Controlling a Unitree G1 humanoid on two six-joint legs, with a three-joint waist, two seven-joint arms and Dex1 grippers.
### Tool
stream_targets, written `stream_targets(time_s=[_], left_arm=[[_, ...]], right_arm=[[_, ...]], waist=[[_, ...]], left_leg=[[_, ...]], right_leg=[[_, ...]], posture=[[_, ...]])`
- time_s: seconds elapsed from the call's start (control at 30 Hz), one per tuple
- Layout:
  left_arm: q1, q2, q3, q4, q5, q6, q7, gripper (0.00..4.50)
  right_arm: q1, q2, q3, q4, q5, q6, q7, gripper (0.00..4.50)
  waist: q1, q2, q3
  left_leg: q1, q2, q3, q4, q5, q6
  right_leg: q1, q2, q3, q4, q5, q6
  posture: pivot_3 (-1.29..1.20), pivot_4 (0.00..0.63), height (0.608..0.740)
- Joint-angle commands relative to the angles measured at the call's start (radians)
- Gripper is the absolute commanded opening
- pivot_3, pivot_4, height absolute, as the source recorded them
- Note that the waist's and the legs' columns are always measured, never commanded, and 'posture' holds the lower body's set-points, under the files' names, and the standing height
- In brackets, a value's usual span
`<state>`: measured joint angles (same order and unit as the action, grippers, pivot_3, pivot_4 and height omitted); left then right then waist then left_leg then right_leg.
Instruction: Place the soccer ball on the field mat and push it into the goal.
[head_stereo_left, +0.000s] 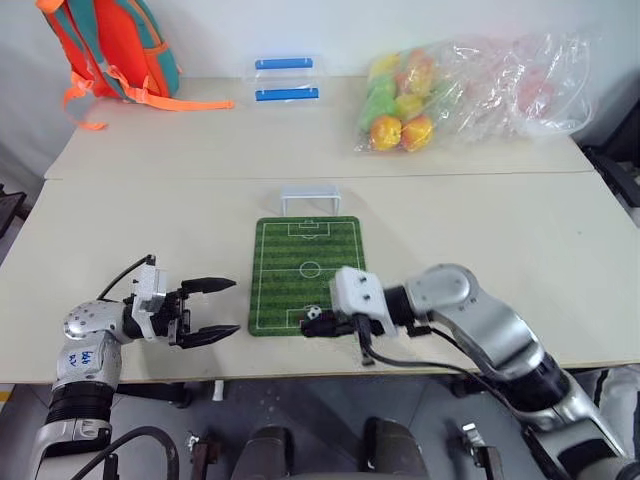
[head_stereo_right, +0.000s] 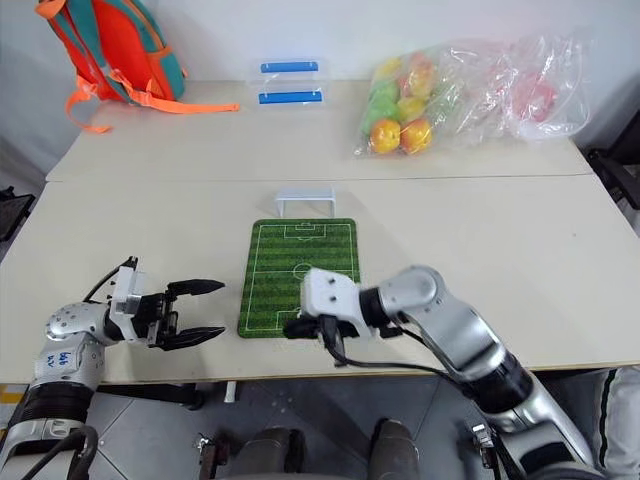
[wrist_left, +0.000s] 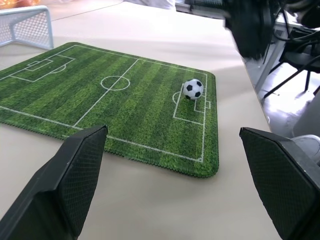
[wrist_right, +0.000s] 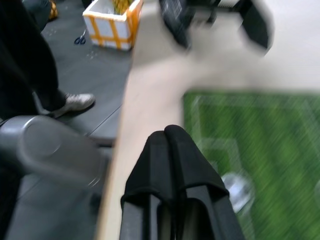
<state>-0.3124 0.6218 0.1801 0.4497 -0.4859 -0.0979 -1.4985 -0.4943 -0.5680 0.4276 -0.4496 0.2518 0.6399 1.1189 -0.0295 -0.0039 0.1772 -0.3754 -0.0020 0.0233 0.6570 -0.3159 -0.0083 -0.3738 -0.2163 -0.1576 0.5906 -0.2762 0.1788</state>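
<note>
Soccer ball (head_stereo_left: 314, 313) sits on the field mat (head_stereo_left: 305, 275), lower centre of the head view, near the mat's near short edge by the penalty box lines. Mat's long axis runs from the frame bottom up toward the goal (head_stereo_left: 309, 198), which stands just past the far short edge, its mouth facing the mat.

Right gripper (head_stereo_left: 308, 328) is at the lower centre, just below and a little clear of the ball, fingers (wrist_right: 170, 150) pressed together with nothing between them; ball lies free beside the tips, not gripped. Left gripper (head_stereo_left: 222, 307) hovers at the lower left, off the mat's left edge, fingers (wrist_left: 75, 170) spread wide, empty, pointing toward the mat and ball.

Path from ball to goal along the mat is bare grass print. Upper frame: orange backpack (head_stereo_left: 115, 45) upper left, two clear boxes with blue handles (head_stereo_left: 286, 80) upper centre, plastic bag of coloured fruits (head_stereo_left: 450, 90) upper right, all well apart from the mat on the table (head_stereo_left: 500, 230).
</note>
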Motion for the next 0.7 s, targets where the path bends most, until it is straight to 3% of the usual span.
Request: stream_targets(time_s=[0.03, 0.23, 0.53, 0.7], left_arm=[[-0.010, 0.001, 0.003, 0.000, -0.006, -0.006, -0.012, 4.50], [-0.015, 0.000, -0.003, 0.000, -0.007, -0.002, -0.020, 4.50], [-0.004, 0.004, 0.003, -0.015, -0.011, -0.003, -0.014, 4.50], [-0.017, 0.002, 0.008, -0.010, -0.006, -0.016, -0.002, 4.50]], right_arm=[[0.032, -0.006, -0.004, -0.027, 0.015, -0.005, -0.020, 0.04], [0.029, 0.030, 0.014, 0.116, -0.008, -0.077, -0.025, 0.04], [-0.094, 0.138, 0.015, 0.405, -0.061, -0.206, -0.024, 0.04], [-0.341, 0.198, -0.129, 0.746, -0.099, -0.355, -0.149, 0.04]], waist=[[-0.001, 0.000, 0.000], [0.002, 0.000, 0.000], [0.000, 0.000, 0.000], [-0.003, 0.000, 0.000]], left_leg=[[0.000, 0.000, 0.000, 0.000, 0.000, 0.000], [0.000, 0.000, 0.000, 0.000, 0.000, 0.000], [0.000, 0.000, 0.000, 0.001, 0.000, 0.000], [0.000, 0.000, 0.000, 0.001, 0.000, 0.000]], right_leg=[[0.000, 0.000, 0.000, 0.000, 0.000, 0.000], [0.000, 0.000, 0.000, 0.000, 0.000, 0.000], [0.000, 0.000, 0.000, 0.000, 0.000, 0.000], [0.000, 0.000, 0.000, 0.001, 0.000, -0.001]], posture=[[0.00, 0.150, 0.740], [0.00, 0.150, 0.740], [0.00, 0.150, 0.740], [0.00, 0.150, 0.740]])
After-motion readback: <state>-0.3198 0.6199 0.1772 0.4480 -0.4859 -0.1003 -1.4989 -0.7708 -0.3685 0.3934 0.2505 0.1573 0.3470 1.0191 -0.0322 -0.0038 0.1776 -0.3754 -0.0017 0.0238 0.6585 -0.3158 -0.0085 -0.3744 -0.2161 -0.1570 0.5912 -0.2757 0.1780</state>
